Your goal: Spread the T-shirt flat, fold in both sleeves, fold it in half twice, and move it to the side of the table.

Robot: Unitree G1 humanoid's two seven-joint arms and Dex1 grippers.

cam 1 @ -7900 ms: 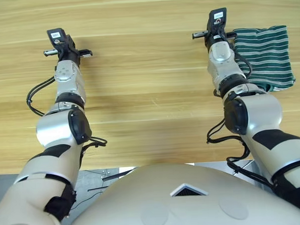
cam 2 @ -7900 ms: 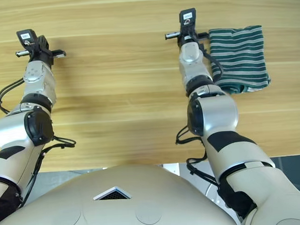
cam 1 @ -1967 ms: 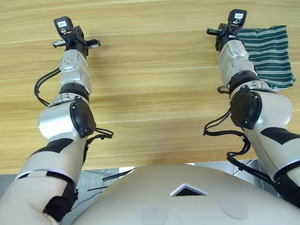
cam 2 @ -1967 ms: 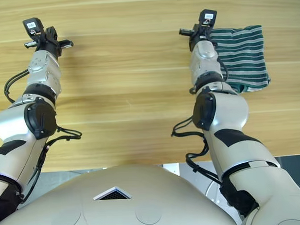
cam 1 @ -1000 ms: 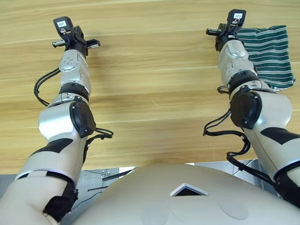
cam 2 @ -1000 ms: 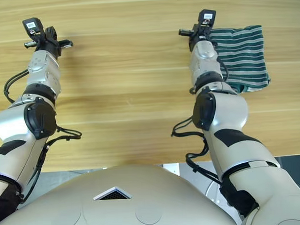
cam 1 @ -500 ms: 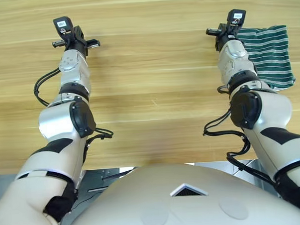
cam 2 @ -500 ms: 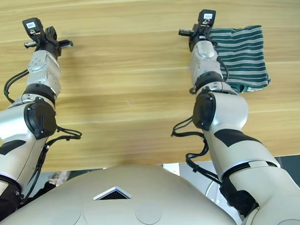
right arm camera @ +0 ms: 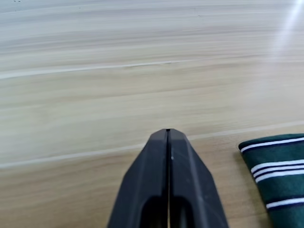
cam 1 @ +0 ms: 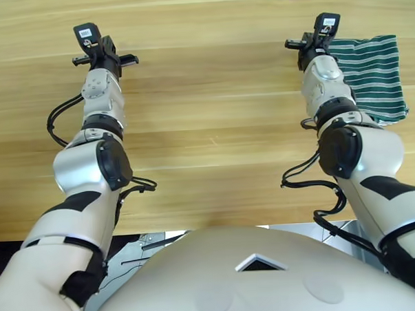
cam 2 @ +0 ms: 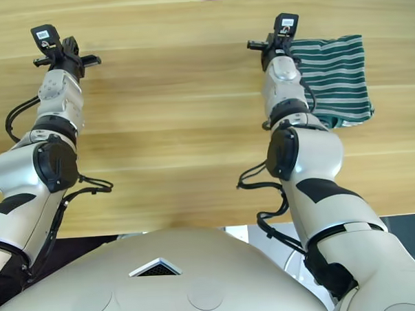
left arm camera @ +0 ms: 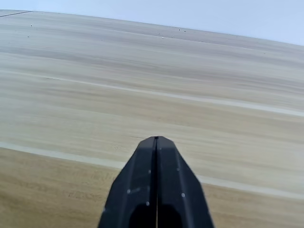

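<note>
The T-shirt [cam 1: 368,76], dark green with thin white stripes, lies folded into a compact, roughly rectangular packet at the upper right of the left eye view. It rests flat on the pale wood-grain counter [cam 1: 212,114], close to the frame's right edge, and its lower corner looks slightly rumpled, with a bit of cloth bulging out of line. The right arm stretches up the right part of that frame, its wrist just beside the packet's left edge; whether it touches the cloth cannot be told. In the right wrist view the right claw [right arm camera: 167,130] has its two black fingers pressed together, with only a thin seam between them and nothing pinched, over bare wood. A striped corner of the T-shirt shows at the lower right of that frame, apart from the fingertips. The left arm stretches up the left part of the left eye view, its wrist at the upper left, well apart from the folded packet. In the left wrist view the left claw [left arm camera: 156,139] is likewise pressed together and empty, pointing across bare counter. Whether either claw's tips touch the wood cannot be told.
</note>
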